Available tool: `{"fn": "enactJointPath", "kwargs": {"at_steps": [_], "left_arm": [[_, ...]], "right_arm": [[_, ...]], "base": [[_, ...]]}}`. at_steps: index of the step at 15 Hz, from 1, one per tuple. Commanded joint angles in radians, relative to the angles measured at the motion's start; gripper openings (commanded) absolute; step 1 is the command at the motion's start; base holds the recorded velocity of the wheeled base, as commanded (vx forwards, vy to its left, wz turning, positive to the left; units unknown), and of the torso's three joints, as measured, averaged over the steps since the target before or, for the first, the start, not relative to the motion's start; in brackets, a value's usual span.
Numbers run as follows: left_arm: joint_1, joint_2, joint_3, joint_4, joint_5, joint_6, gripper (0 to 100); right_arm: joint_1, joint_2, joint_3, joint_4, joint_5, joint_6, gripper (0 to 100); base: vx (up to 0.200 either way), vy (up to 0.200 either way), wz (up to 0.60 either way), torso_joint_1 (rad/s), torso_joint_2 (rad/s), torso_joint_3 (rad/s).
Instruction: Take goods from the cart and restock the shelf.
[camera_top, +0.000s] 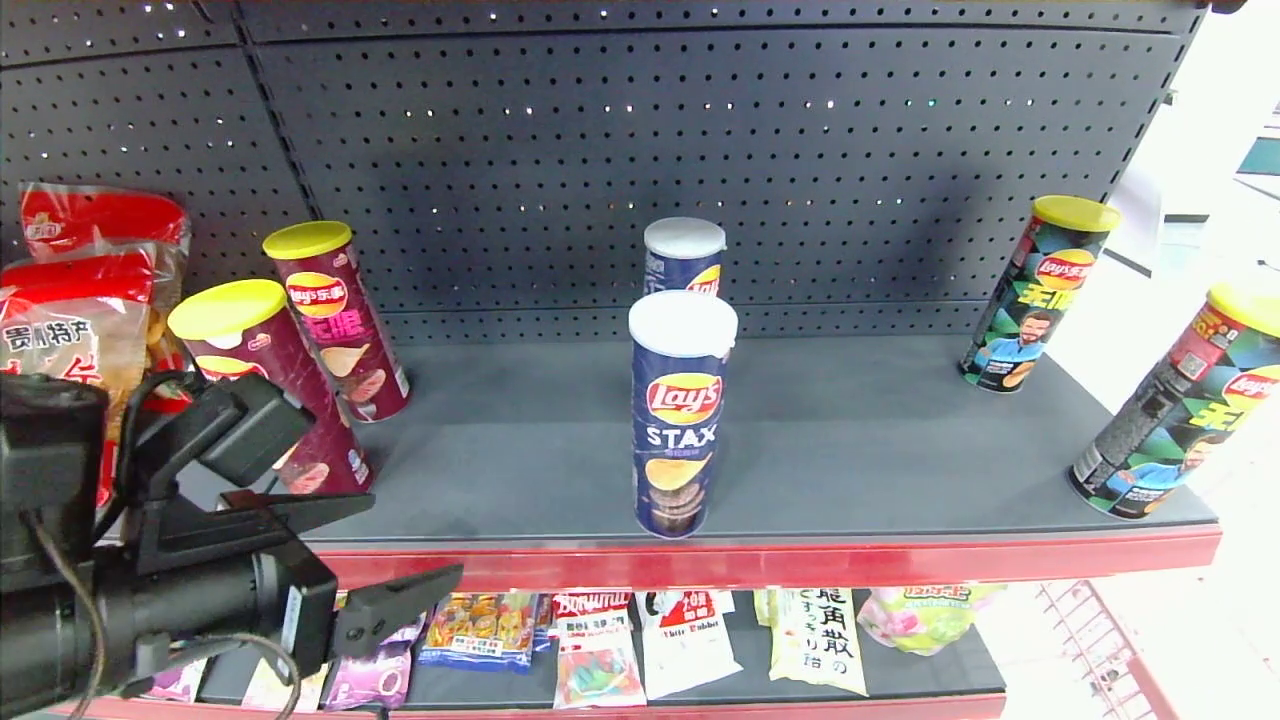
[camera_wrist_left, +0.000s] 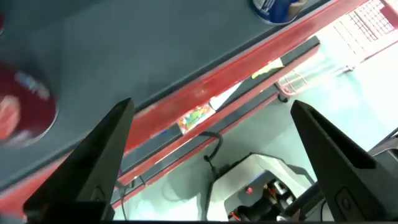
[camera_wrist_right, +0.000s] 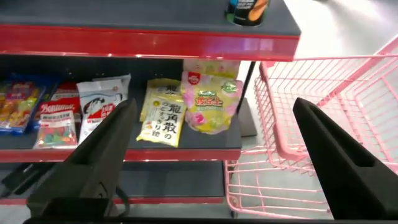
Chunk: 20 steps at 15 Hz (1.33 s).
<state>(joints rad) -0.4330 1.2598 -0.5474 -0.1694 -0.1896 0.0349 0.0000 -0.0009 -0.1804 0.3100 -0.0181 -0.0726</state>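
The left gripper (camera_top: 415, 535) hangs low at the left front of the shelf (camera_top: 860, 440), its two black fingers spread wide with nothing between them. In the left wrist view the shelf's red front lip runs across the gap between the fingers. Just behind this gripper stand two maroon cans (camera_top: 310, 400) with yellow lids, both upright, the nearer one partly hidden by the wrist. A blue can (camera_top: 683, 420) stands upright at the shelf's front edge, well to the right of the left gripper and apart from it. A second blue can (camera_top: 685, 255) stands directly behind it, near the pegboard back (camera_top: 700, 130). Two green-and-black cans (camera_top: 1035, 295) stand at the right end, one far back and one at the front corner.

The right gripper (camera_wrist_right: 214, 102) is likewise spread open and empty. It faces the lower shelf (camera_wrist_right: 155, 154), where snack bags (camera_wrist_right: 160, 115) lie in a row. The pink wire cart (camera_wrist_right: 336, 60) stands beside the shelf's right end, beyond one of the gripper's fingers and not touched by it
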Motion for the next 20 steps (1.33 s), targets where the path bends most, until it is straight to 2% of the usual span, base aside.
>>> {"fn": "enactJointPath", "kwargs": {"at_steps": [1, 3, 6, 8, 11, 14, 16, 20], "left_arm": [[-0.02, 0.093, -0.049, 0.001, 0.004, 0.0, 100], [-0.021, 0.145, -0.083, -0.001, 0.007, 0.002, 100], [-0.066, 0.262, -0.117, -0.113, 0.087, 0.0, 100], [-0.089, 0.3, -0.131, -0.127, 0.108, 0.0, 100], [-0.093, 0.331, -0.16, -0.125, 0.113, 0.0, 100], [-0.096, 0.349, -0.167, -0.128, 0.087, 0.005, 100], [-0.096, 0.369, -0.18, -0.127, 0.099, 0.005, 100], [-0.11, 0.418, -0.252, -0.13, 0.102, 0.0, 100]], "right_arm": [[0.0, 0.001, 0.019, -0.022, 0.063, -0.001, 100], [0.0, 0.001, 0.027, -0.034, 0.102, -0.003, 100], [0.0, 0.001, 0.027, -0.035, 0.086, 0.0, 100], [0.0, 0.001, 0.027, -0.035, 0.086, 0.0, 100], [0.0, 0.001, 0.029, -0.035, 0.086, 0.008, 100], [0.0, 0.001, 0.027, -0.035, 0.086, 0.01, 100], [0.0, 0.001, 0.029, -0.035, 0.086, 0.019, 100], [0.0, 0.001, 0.029, -0.035, 0.086, 0.017, 100]], "base": [[0.0, 0.0, 0.0, 0.0, 0.0, 0.0], [0.0, 0.0, 0.0, 0.0, 0.0, 0.0], [0.0, 0.0, 0.0, 0.0, 0.0, 0.0], [0.0, 0.0, 0.0, 0.0, 0.0, 0.0], [0.0, 0.0, 0.0, 0.0, 0.0, 0.0], [0.0, 0.0, 0.0, 0.0, 0.0, 0.0], [0.0, 0.0, 0.0, 0.0, 0.0, 0.0], [0.0, 0.0, 0.0, 0.0, 0.0, 0.0]]}}
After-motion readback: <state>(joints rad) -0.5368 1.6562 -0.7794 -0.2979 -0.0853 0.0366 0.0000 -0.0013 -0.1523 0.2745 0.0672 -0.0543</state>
